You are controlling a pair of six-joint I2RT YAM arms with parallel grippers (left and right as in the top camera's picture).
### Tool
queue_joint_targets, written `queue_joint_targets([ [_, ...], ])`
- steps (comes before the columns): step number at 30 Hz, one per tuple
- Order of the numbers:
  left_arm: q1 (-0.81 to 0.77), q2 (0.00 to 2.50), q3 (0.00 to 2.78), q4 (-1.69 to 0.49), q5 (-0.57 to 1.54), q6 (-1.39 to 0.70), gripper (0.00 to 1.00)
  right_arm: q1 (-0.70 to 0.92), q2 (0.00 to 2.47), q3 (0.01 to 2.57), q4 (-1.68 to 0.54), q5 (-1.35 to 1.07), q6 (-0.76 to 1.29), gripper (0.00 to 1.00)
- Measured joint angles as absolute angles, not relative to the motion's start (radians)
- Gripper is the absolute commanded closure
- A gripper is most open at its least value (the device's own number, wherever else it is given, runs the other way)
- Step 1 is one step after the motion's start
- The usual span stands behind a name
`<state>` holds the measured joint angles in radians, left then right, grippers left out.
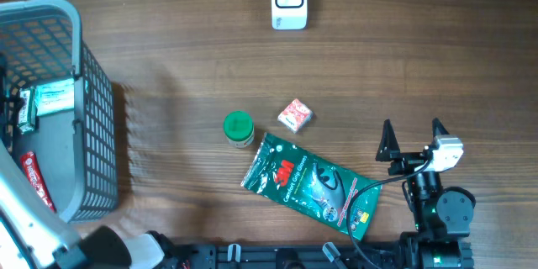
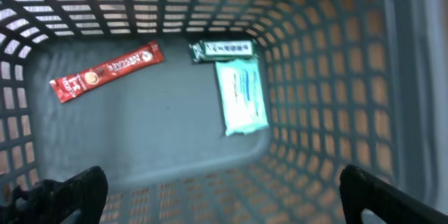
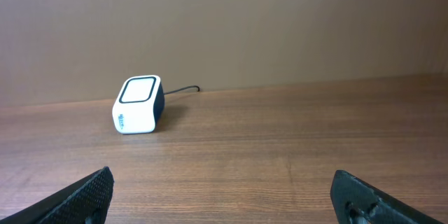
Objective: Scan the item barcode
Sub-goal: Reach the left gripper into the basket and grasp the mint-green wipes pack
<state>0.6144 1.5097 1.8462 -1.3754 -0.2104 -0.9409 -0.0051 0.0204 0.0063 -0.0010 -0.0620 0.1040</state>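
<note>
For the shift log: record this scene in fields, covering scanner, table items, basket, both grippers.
scanner: white box-shaped barcode scanner, far side of wooden table
table items: green-lidded jar; small red-and-white box; green plastic glove packet
basket: grey plastic mesh basket holding red sachet, dark green bar, pale green packet
left gripper: open, empty, over basket
right gripper: open, empty, facing scanner

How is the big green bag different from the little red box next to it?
The green bag is much bigger than the red box. The green bag lies flat and long; the red box is small and chunky. The green bag is dark green with a red logo; the red box is red and white. Both lie on the wooden table, outside the basket.
</note>
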Motion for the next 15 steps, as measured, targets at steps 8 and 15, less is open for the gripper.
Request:
queue_joint_targets([
  [8,0.643,1.86,1.841,-1.299,-0.132,-0.96,0.0,-0.005,0.02,0.006,-0.001,-0.062,0.104,0.0],
  [15,0.601,2.09,1.838,-1.164,-0.124,-0.967,0.08,-0.005,0.02,0.006,-0.001,-0.062,0.104,0.0],
])
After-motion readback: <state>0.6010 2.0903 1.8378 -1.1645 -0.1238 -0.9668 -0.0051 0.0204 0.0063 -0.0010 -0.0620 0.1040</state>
